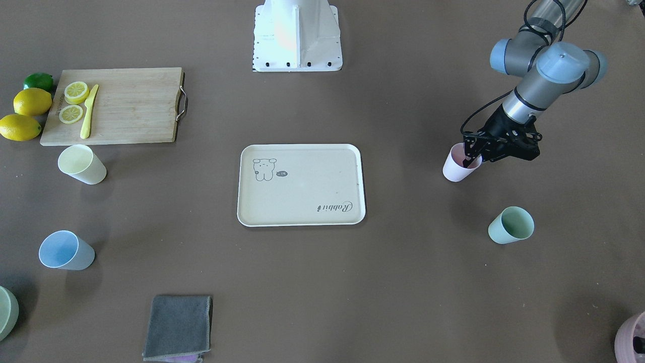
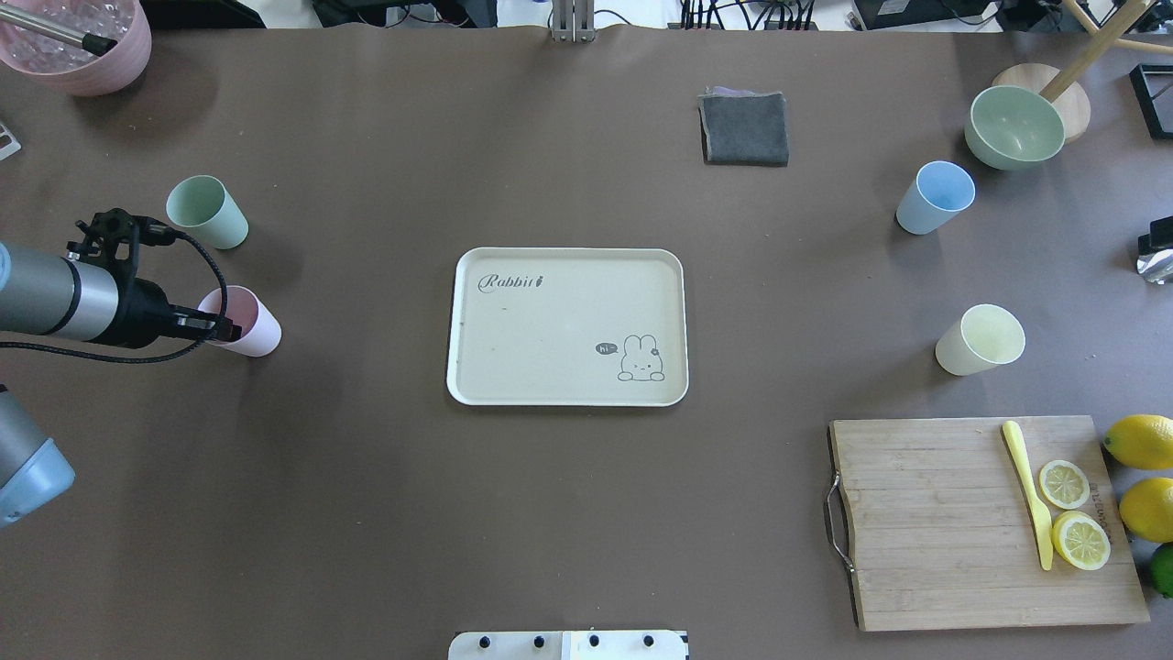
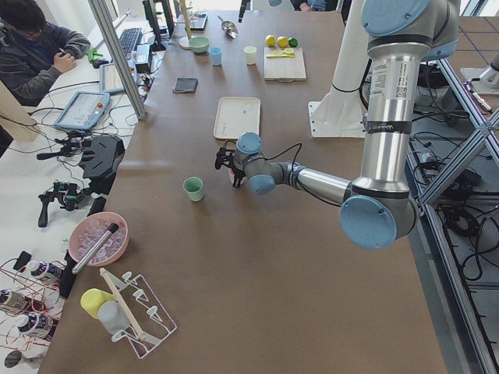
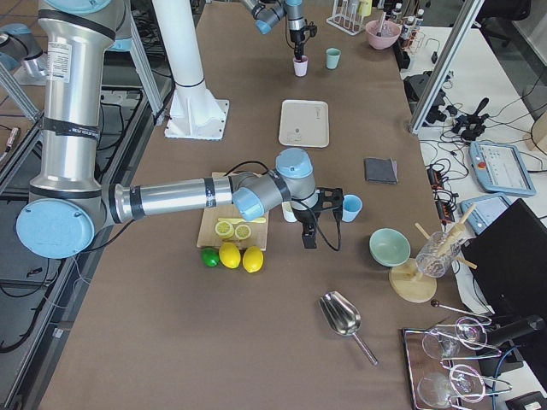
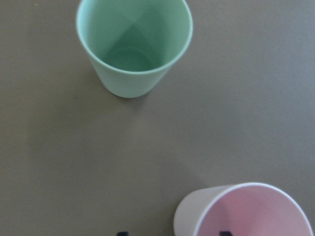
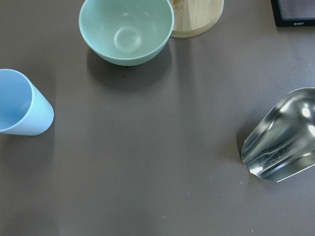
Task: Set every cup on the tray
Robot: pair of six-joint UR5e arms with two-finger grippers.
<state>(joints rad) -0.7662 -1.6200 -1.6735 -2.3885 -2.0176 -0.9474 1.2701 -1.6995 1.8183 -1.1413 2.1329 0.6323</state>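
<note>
Four cups (image 2: pixel 206 211) (image 2: pixel 255 328) (image 2: pixel 933 197) (image 2: pixel 979 340), one tray (image 2: pixel 550 321), one cutting board (image 2: pixel 935 513), two lemons (image 2: pixel 1141 441) (image 2: pixel 1148 509), two lemon slices (image 2: pixel 1063 484) (image 2: pixel 1081 540), one lime (image 2: pixel 1164 568).

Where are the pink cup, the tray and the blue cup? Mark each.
pink cup (image 2: pixel 261 339), overhead view, outer wall.
tray (image 2: pixel 550 339), overhead view, bare middle.
blue cup (image 2: pixel 917 218), overhead view, outer wall.

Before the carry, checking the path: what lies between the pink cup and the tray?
Only bare table lies between the pink cup and the tray, as the overhead view shows.

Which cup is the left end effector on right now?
The pink cup: the left end effector straddles its wall, jaws open, one inside the rim. The green cup, blue cup and yellow cup stand untouched.
</note>
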